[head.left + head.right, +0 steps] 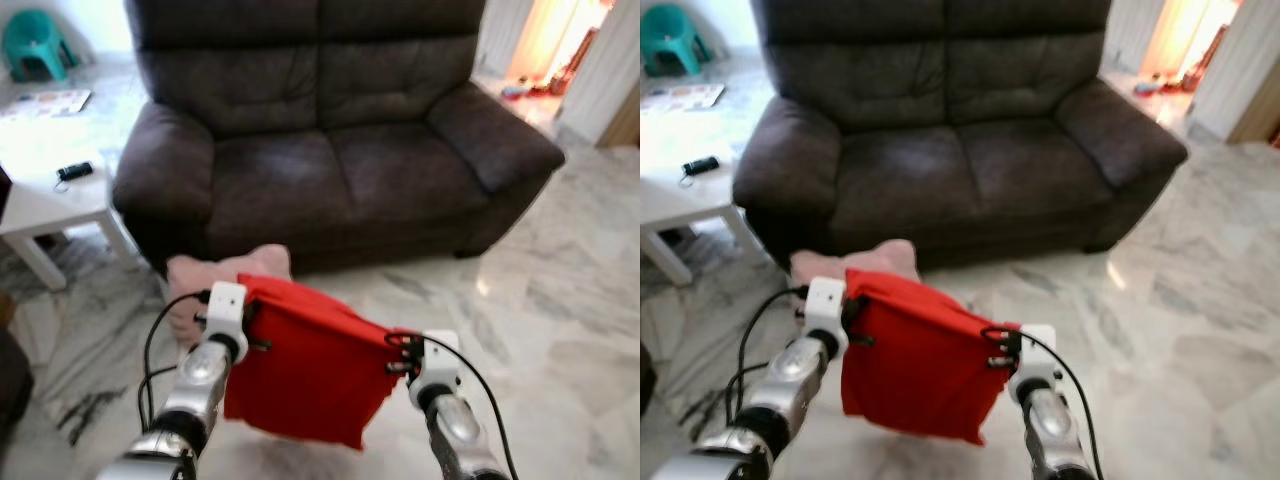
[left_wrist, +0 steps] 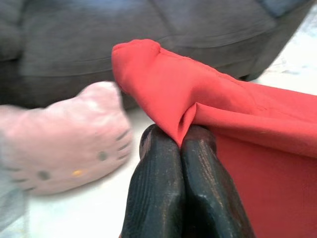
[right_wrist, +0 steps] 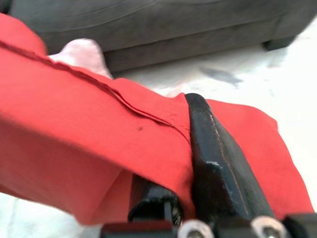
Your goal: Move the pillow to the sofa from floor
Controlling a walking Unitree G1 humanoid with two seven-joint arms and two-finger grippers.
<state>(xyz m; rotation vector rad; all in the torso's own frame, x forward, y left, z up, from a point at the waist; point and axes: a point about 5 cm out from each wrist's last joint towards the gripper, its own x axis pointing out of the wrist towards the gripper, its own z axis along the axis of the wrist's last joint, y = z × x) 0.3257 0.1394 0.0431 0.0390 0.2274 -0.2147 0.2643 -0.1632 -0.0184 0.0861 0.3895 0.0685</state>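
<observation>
While the white tabletop (image 1: 45, 205) is sitting off to the left with a small black gadget (image 1: 74, 171) on it, the left claw (image 2: 179, 148) is pinching one top corner of the red pillow (image 1: 305, 365). It's hanging up off the marble floor (image 1: 560, 330), stretched across to the right claw (image 3: 190, 148), which is clamping the other corner. A pink plush (image 1: 215, 285) is lying on the floor just behind, in front of the dark sofa (image 1: 330, 150).

I see a matt red cloth pillow (image 1: 305, 375), a fuzzy pink plush cushion (image 2: 64, 136), a dark suede-like sofa (image 1: 330, 150), a glossy marble floor (image 1: 560, 300), my black pincer fingers (image 2: 163, 193) finely ribbed.
</observation>
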